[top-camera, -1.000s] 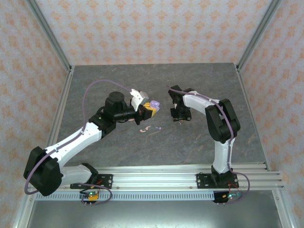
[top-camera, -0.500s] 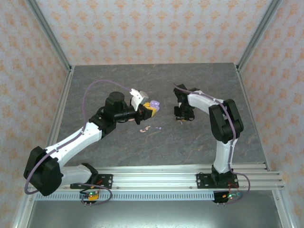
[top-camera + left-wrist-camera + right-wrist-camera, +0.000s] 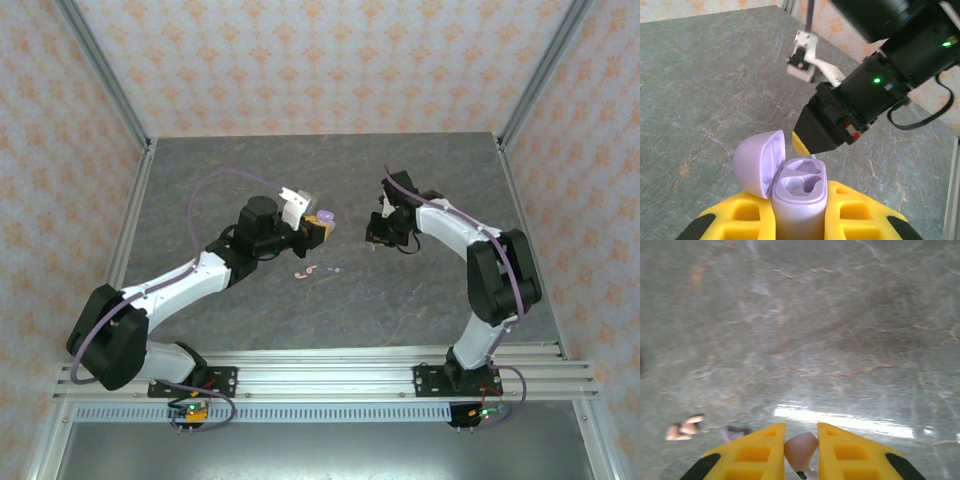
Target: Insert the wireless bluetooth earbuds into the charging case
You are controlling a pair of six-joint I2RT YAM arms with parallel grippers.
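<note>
So the left gripper (image 3: 316, 229) is clamped shut on the lilac case (image 3: 800, 200). The yellow fingers (image 3: 855, 210) squeeze it from both sides and hold it upright off the table (image 3: 420, 290). The lid (image 3: 760, 162) is flipped open and hangs off the case's left side in the left wrist view, so you can look straight down into the two moulded wells.

The right gripper (image 3: 800, 440) is closed on a lilac earbud (image 3: 801, 449), which sits pinched right between the two yellow tips, with its dark-tipped end pointing back toward the camera. From above, that gripper is a bit to the right of the case, with a clear gap between them. In the left wrist view its black body hangs just beyond the case's open mouth, not touching it.

Three more buds are loose on the table. From above, they're a little nearer the arm bases than the case. The two pink earbuds are on the near side of the case, a bit to its left, and the other lilac earbud (image 3: 335, 269) is just right of them, close but apart. The right wrist camera catches the same three low on its left side, a bit blurry.
</note>
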